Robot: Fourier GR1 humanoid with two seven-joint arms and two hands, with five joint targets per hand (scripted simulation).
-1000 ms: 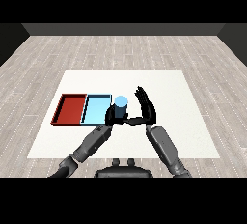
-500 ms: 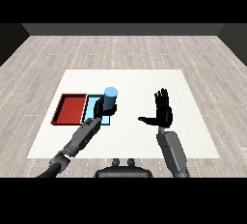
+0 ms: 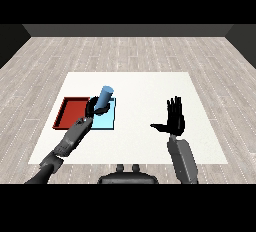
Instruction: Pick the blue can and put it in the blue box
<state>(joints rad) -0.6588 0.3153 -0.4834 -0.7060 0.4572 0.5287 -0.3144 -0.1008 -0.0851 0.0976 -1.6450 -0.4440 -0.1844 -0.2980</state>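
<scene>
Head view, looking down and forward across a white table (image 3: 145, 88) set on a pale plank floor (image 3: 125, 51). Landmark: the light blue tray (image 3: 109, 121), lying flat toward the table's left side. Touching its left edge, side by side, the red tray (image 3: 70, 113).

Directly over the light blue tray, tilted with its top leaning up and to the right: the blue can (image 3: 104, 98). Wrapped around the can's lower part, fingers and thumb curled about it: the left hand (image 3: 93, 107). Can held clear of the tray's floor or just touching it — impossible to tell from this angle. Trailing down and left from that hand, crossing the seam between the two trays and on toward the picture's lower left corner: the grey left forearm (image 3: 72, 138).

Well apart from the light blue tray, off to its right over bare tabletop: the right hand (image 3: 175, 121). Raised upright, fingers straight and pointing away from the robot, thumb stuck out toward the tray side, holding nothing. Below it, dropping toward the picture's lower right: the grey right forearm (image 3: 182, 158).

Between the light blue tray and the right hand, only plain white tabletop.
</scene>
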